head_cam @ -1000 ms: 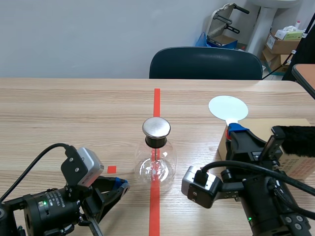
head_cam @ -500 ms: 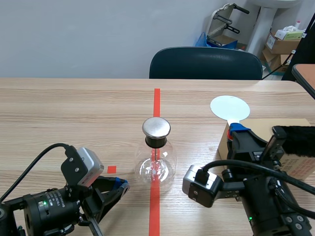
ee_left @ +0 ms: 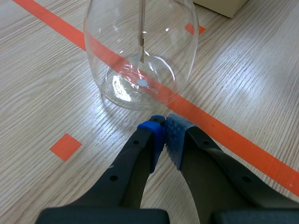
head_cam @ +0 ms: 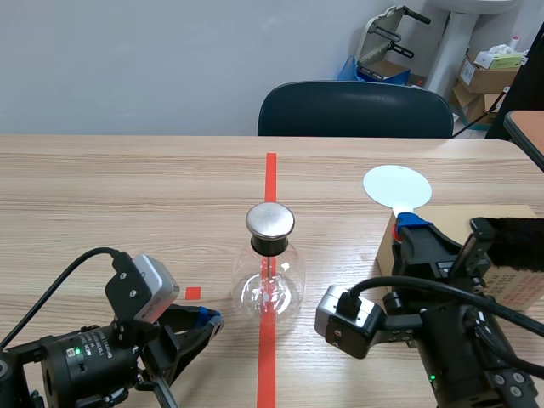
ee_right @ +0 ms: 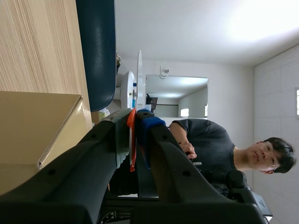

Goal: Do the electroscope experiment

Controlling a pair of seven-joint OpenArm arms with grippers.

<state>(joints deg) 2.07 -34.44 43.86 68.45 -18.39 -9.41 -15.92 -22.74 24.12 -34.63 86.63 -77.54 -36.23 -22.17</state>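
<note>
A glass electroscope flask (head_cam: 269,285) is set upright on the red tape line at the middle of a wooden table (head_cam: 127,187), with a round metal cap (head_cam: 270,220) on its black neck. The right gripper (head_cam: 407,224) is pinched on the orange handle of a white disc paddle (head_cam: 395,186). The paddle's long axis is pointed away from the robot, so the disc is held beyond the fingertips, to the right of the cap and farther up the table, well apart from it. It is judged that the disc must be carried leftward and toward the robot to meet the cap; nothing is seen standing between the 2. The left gripper (ee_left: 163,134) is pressed together on nothing, low at the table, just beside the flask's base. A cardboard box (head_cam: 450,212) with a black furry piece (head_cam: 514,231) on it is placed just beside the right gripper, and a dark chair (head_cam: 355,110) is seen past the table's far edge
</note>
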